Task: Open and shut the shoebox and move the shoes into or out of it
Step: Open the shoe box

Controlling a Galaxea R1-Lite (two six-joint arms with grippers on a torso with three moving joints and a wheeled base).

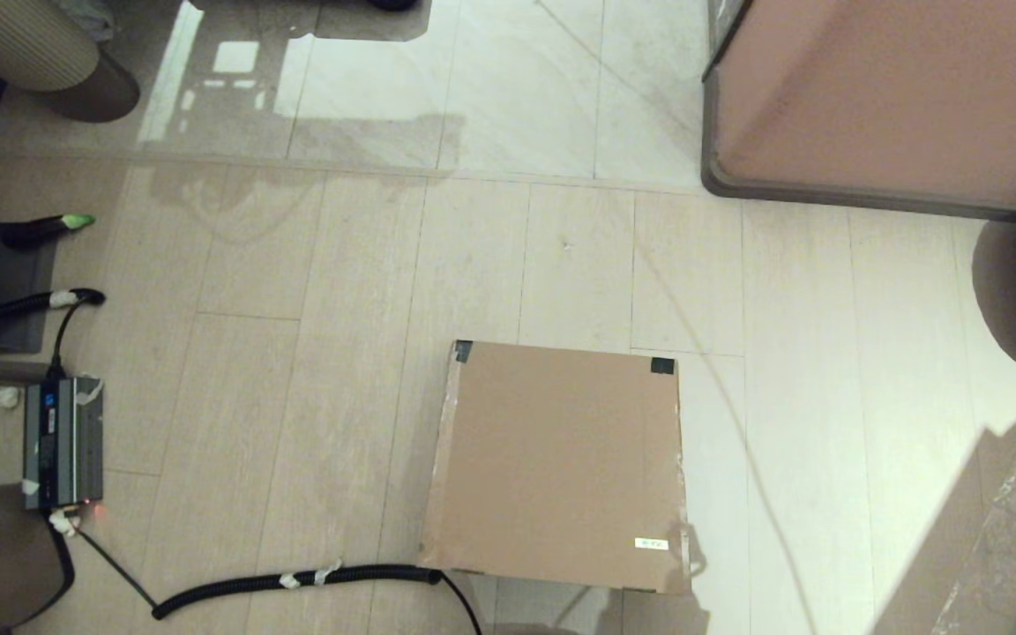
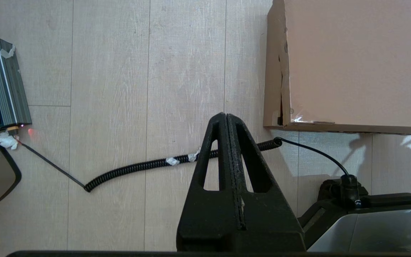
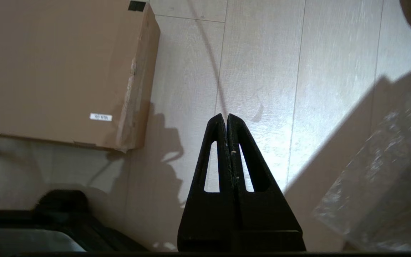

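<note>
The brown cardboard shoebox lies on the floor with its lid down flat; dark tape marks its two far corners and a small white label sits near its front right corner. No shoes show in any view. My left gripper is shut and empty, hanging over the floor off the shoebox's near left corner. Off the shoebox's near right corner, my right gripper is shut on nothing above bare floor. Neither arm shows in the head view.
A black coiled cable runs along the floor from a grey power unit at the left to the box's front left corner. A large pinkish-brown cabinet stands at the back right. Plastic-wrapped material lies at the near right.
</note>
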